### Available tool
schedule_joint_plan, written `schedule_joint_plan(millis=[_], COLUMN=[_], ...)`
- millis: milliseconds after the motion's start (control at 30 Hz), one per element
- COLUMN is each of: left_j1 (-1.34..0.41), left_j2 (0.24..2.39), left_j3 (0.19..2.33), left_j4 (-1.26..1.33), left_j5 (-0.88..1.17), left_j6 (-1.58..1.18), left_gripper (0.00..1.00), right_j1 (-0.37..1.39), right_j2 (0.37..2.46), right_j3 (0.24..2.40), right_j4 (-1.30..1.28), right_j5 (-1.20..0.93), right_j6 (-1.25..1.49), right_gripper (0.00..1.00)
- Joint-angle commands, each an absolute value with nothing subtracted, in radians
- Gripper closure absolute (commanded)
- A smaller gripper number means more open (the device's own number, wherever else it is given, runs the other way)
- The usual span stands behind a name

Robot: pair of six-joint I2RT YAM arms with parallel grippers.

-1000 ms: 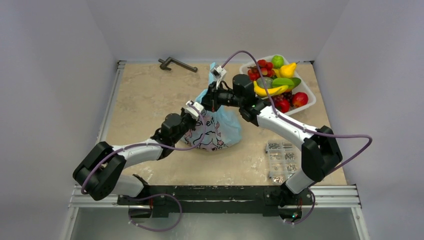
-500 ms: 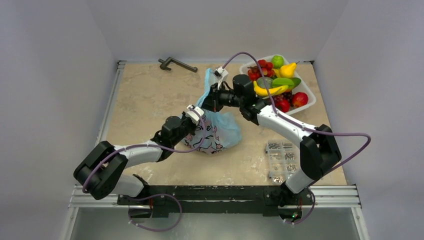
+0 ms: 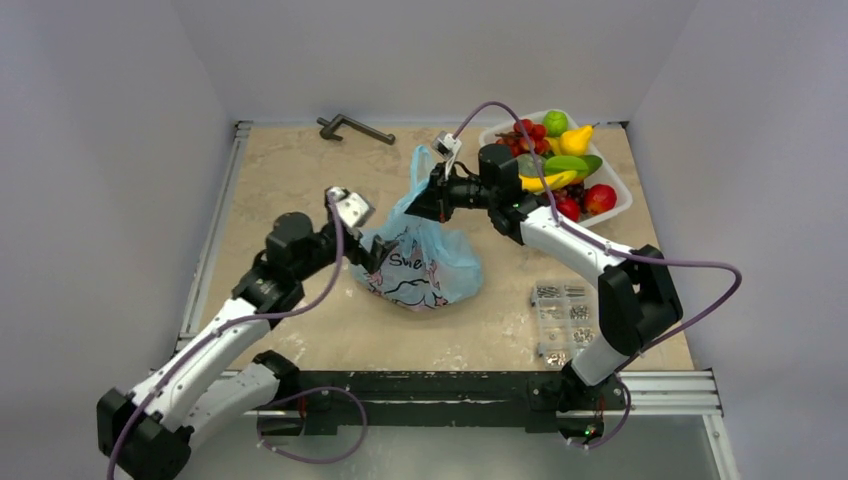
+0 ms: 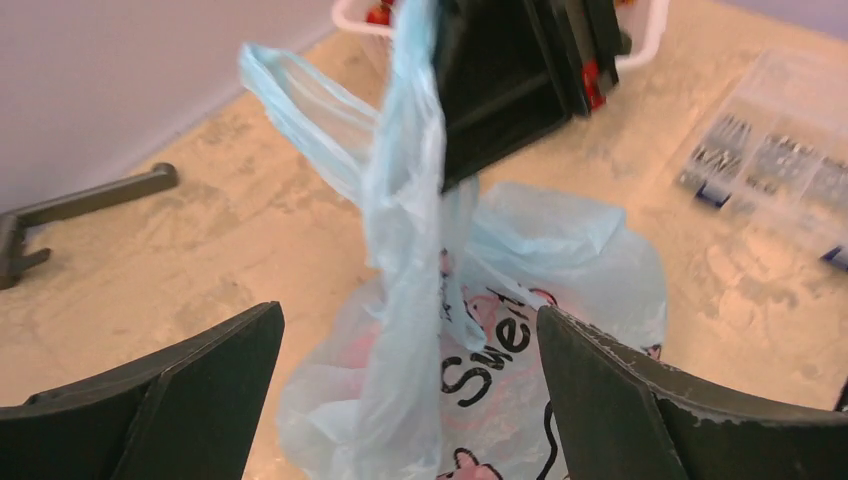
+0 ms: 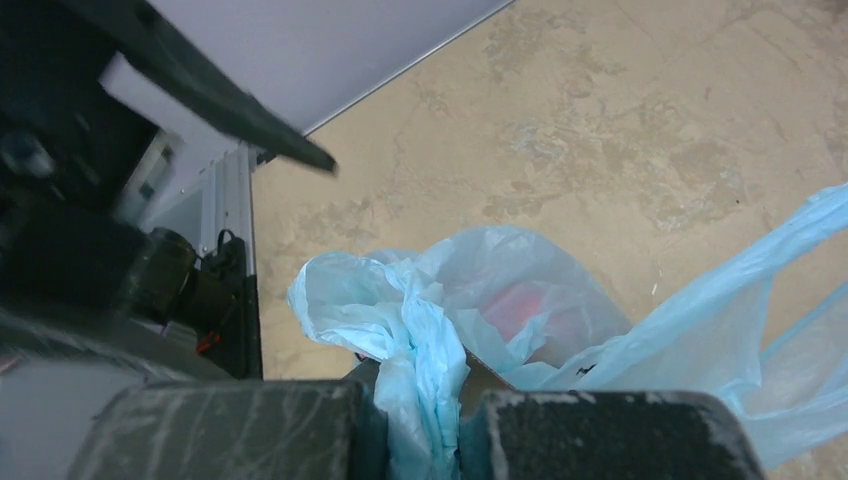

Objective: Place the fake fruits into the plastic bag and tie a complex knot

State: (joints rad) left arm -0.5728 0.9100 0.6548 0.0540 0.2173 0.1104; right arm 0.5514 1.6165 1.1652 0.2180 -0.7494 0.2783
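Left gripper (image 3: 368,252): had withdrawn leftward off the bag (image 3: 425,265), jaws wide apart. Right gripper (image 3: 415,207): jaws clamped on the bag's raised handle (image 3: 420,165). Bag sat mid-desk (image 3: 290,190); fruits (image 3: 555,165) lay in the far-right tray (image 3: 622,195).

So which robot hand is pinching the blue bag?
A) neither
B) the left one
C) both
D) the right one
D: the right gripper is shut on a bunched strip of the plastic bag, while the left gripper stands wide open, gripping nothing.
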Motion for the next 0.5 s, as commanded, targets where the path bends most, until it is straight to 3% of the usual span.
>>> schedule_joint_plan(millis=[0, 67, 100, 200, 300, 467], left_j1=[-0.392, -0.299, -0.254, -0.158, -0.142, -0.154], left_j2=[0.847, 0.887, 0.926, 1.060, 1.179, 1.306], left_j3=[0.824, 0.931, 1.001, 1.173, 1.316, 1.374], left_j4=[-0.312, -0.442, -0.533, -0.748, -1.003, -1.000], left_j5=[0.484, 0.668, 0.867, 1.087, 1.173, 1.209], left_j6=[-0.025, 0.030, 0.123, 0.355, 0.704, 0.823], left_gripper=[0.01, 0.02, 0.04, 0.10, 0.14, 0.12], right_j1=[0.554, 0.554, 0.554, 0.555, 0.561, 0.589], right_j2=[1.585, 1.578, 1.574, 1.569, 1.579, 1.597], right_j3=[1.213, 1.213, 1.215, 1.232, 1.264, 1.319], right_j4=[0.227, 0.235, 0.236, 0.218, 0.160, 0.079], right_j5=[-0.845, -0.881, -0.902, -0.964, -0.998, -1.030], right_j6=[0.134, 0.110, 0.093, 0.013, -0.111, -0.263], right_gripper=[1.00, 1.00, 1.00, 1.00, 1.00, 1.00])
